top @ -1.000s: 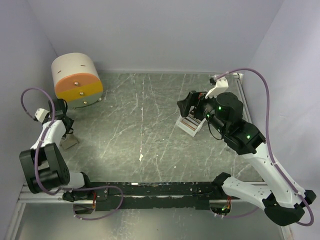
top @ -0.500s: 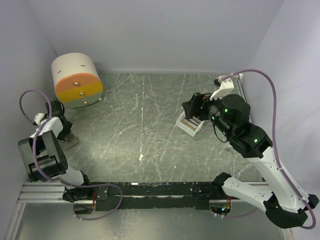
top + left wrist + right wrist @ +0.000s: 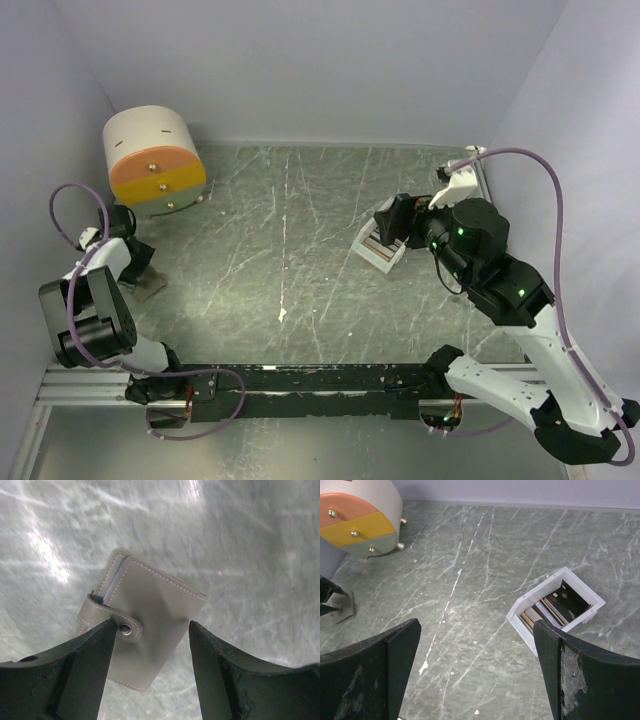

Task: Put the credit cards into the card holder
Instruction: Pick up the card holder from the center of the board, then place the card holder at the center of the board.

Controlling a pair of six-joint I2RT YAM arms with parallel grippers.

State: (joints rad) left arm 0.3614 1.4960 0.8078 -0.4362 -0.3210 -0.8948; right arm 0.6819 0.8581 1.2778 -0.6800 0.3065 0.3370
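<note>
Taupe-grey snap-tab bifold card holder [image 3: 160,610] is laid flat at the far left, straddled by the spread left gripper [image 3: 151,627], while thin plastic credit cards [image 3: 547,609] are stood in a white slotted tray [image 3: 520,622], with the right gripper [image 3: 476,627] held wide nearby, probably for a pick.

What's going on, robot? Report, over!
Left fingers open, poised over the wallet. It's snapped shut on the table. Right fingers open above the tray, cards inside it. Nothing in the way.
</note>
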